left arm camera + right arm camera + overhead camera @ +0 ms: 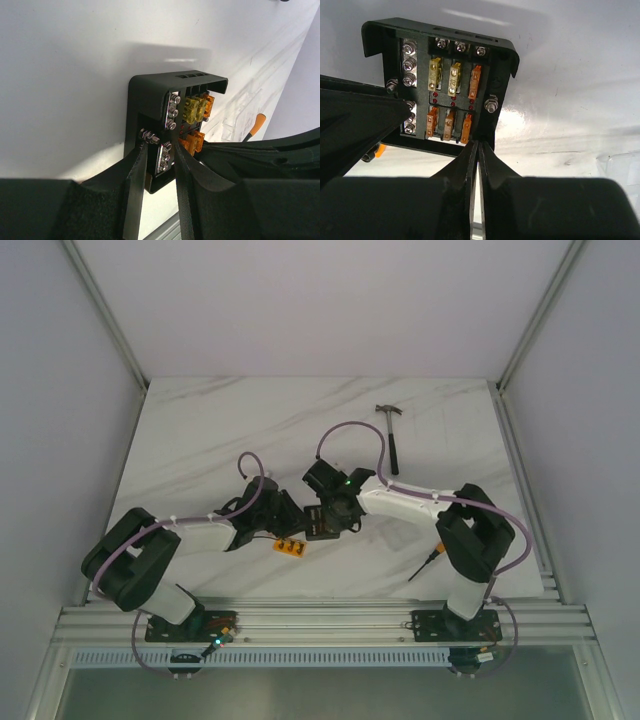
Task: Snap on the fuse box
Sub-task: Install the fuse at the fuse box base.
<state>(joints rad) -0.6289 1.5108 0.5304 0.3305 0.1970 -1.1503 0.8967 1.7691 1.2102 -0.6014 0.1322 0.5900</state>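
The fuse box is a small black square box with orange and yellow fuses in its slots. It sits between my two grippers at the table's middle and looks raised and tilted, open face toward the arms. My left gripper is shut on its left flange beside a bolt; the box is in the middle of that view. My right gripper is closed almost flat, its tips pinching the thin wall at the lower right corner of the box. In the top view the left gripper and right gripper meet over the box.
A small flat orange strip lies just in front of the box. A hammer lies at the back right. An orange-handled screwdriver lies by the right arm's base. A clear plastic cover lies on the table to the right of the box.
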